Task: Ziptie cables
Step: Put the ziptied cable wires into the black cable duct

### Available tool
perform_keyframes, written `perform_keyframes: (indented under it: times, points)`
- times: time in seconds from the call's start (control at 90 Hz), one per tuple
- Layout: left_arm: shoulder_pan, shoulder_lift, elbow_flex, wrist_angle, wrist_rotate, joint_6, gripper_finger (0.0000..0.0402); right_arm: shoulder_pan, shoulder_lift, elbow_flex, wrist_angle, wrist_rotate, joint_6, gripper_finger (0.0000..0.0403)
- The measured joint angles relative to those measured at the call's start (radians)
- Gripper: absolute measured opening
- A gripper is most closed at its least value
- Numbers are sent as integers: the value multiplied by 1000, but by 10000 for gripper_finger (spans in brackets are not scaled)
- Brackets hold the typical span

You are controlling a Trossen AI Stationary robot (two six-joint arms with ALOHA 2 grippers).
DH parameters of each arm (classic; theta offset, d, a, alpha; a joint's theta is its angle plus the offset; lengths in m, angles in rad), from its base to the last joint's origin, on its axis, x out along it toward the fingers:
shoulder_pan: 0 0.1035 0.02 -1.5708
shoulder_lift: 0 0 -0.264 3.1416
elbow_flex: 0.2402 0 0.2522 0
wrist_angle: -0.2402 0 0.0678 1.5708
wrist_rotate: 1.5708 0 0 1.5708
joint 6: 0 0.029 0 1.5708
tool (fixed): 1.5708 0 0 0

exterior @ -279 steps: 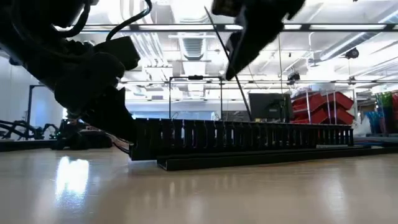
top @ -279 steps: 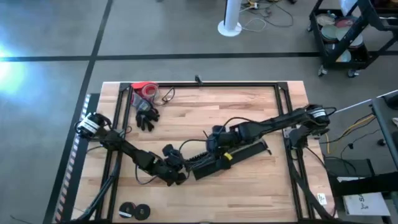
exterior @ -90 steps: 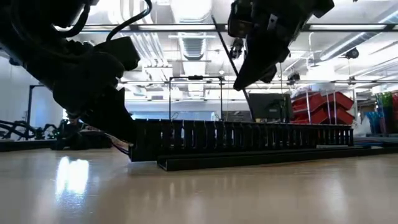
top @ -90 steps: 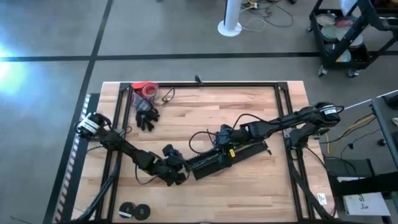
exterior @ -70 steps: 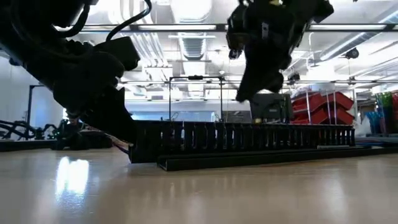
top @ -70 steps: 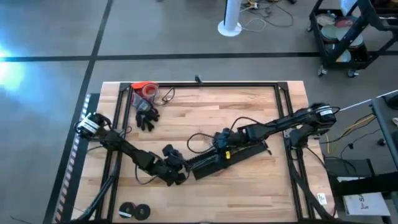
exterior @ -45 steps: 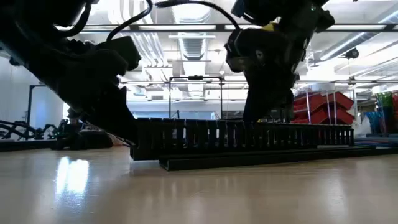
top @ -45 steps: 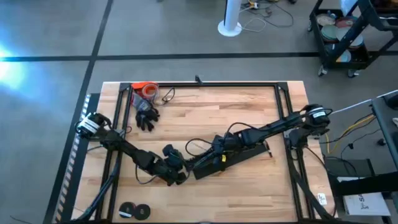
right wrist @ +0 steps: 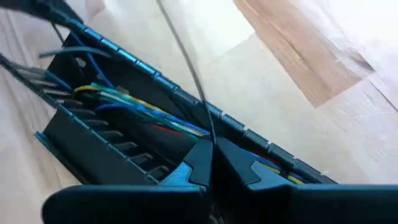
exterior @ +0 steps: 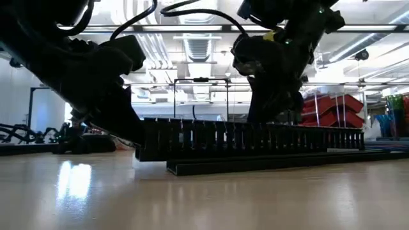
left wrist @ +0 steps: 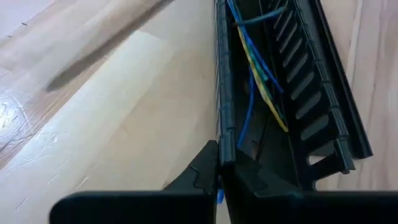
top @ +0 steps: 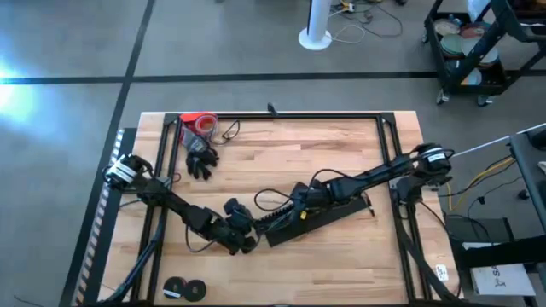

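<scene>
We are clamping the duct (left wrist: 292, 93) wall in the left gripper (left wrist: 219, 169) to steady it; the right gripper (right wrist: 211, 155), pinching a thin tie (right wrist: 186, 68), is reaching the cables (right wrist: 143, 109) just ahead.

Bare table (top: 281, 158) to the right of the black glove; slotted bar (top: 320, 213) and both arms crowding the middle.

Black slotted bar (top: 309, 215) on pale striped wood tabletop (top: 273, 153); inside the bar, cables (right wrist: 134, 106) blue, yellow, possibly red. Beside black glove (top: 200, 159), red item (top: 199, 122).
</scene>
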Motion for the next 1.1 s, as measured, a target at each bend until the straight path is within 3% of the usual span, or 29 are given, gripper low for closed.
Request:
perform_keyframes:
  times: [1.1]
  points:
    - [0, 0, 1, 22, -2, -2, 0, 33, 67, 2, 85, -31, 20, 0]
